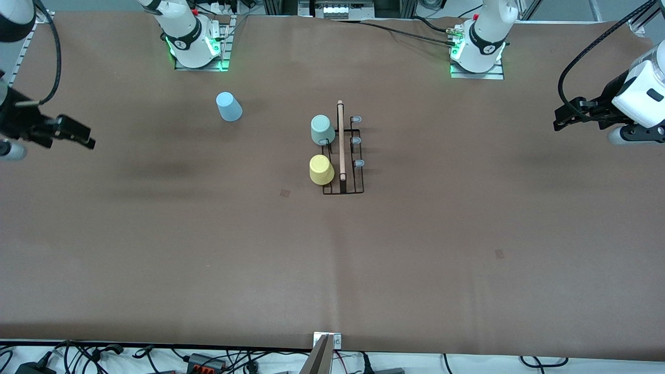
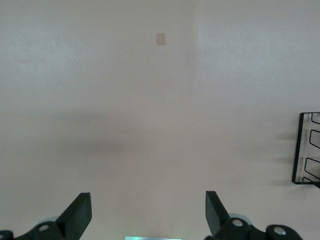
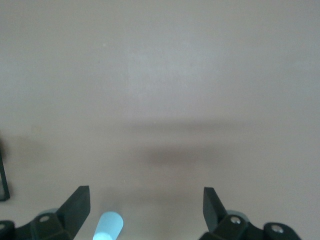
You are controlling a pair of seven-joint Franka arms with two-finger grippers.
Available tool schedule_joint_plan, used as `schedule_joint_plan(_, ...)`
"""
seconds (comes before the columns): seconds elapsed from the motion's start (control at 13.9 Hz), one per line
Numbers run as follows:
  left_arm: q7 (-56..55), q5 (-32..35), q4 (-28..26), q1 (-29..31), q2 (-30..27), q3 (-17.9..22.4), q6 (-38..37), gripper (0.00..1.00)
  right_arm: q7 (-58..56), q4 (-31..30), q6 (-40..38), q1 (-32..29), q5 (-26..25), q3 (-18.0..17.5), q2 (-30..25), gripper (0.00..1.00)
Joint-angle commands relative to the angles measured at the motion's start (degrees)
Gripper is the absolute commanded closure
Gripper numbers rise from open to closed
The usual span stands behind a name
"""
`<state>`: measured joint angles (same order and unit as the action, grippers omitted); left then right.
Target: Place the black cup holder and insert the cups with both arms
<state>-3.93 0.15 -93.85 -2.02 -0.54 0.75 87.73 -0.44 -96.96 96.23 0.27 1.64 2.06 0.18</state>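
The black cup holder (image 1: 343, 156) stands mid-table, its wooden rod handle (image 1: 341, 140) on top. A pale green cup (image 1: 322, 130) and a yellow cup (image 1: 321, 170) sit upside down on its pegs, on the side toward the right arm's end. The light blue cup (image 1: 228, 106) stands upside down on the table nearer the right arm's base; it also shows in the right wrist view (image 3: 107, 227). My right gripper (image 1: 83, 136) (image 3: 145, 207) is open and empty, up over the table's right-arm end. My left gripper (image 1: 561, 118) (image 2: 147, 212) is open and empty over the left-arm end. A corner of the holder (image 2: 306, 150) shows in the left wrist view.
Three grey-tipped pegs (image 1: 356, 141) on the holder's side toward the left arm's end are bare. The brown table (image 1: 332, 259) carries small square marks (image 1: 285, 192). The arm bases (image 1: 195, 47) stand along the table's edge farthest from the front camera.
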Motion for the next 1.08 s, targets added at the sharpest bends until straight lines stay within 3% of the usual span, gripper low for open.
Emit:
schedule_joint_plan(0.0,-0.11,-0.23,0.69,0.09,-0.34,-0.05,-0.99,0.00,-0.35,-8.06,1.60,-0.10,-0.93,-0.48,-6.59,0.00)
schedule_joint_plan(1.0,-0.03,-0.23,0.69,0.09,-0.34,0.04,-0.99,0.00,-0.26,-6.31,1.24,0.26,-2.52,-0.66,-6.86,0.00)
